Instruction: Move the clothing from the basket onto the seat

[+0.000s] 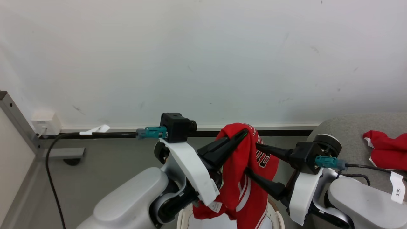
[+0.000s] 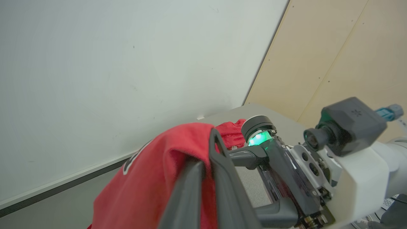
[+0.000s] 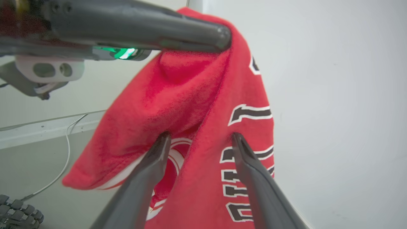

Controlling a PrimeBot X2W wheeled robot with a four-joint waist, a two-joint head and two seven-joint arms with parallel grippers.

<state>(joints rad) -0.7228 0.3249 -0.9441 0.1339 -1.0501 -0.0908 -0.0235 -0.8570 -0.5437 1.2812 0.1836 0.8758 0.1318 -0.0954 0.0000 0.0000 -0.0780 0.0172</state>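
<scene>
A plain white wall and grey floor frame the scene, with a socket box and a black cable at far left. Left of centre, the left gripper points up and to the right, its jaws pinched tight on the top fold of the red jersey. The jersey hangs from that pinch above the cream basket at the bottom edge; whether its hem is free of the basket cannot be told, since the cloth runs out of the picture. Just right of it, the right gripper reaches in from the side with its jaws spread wide and holding nothing, one finger on either side of the hanging, lettered cloth. At far right stands the grey sofa, with another red garment lying on it.

The step in hand appears to be the carry from basket to sofa. Done well, the left pinch would stay firm until the right jaws close on the fold between them, then let go, leaving the weight to the right gripper. The jersey should rise enough for its hem to pass the basket rim, then travel right and be laid on bare sofa fabric beside the other garment.
</scene>
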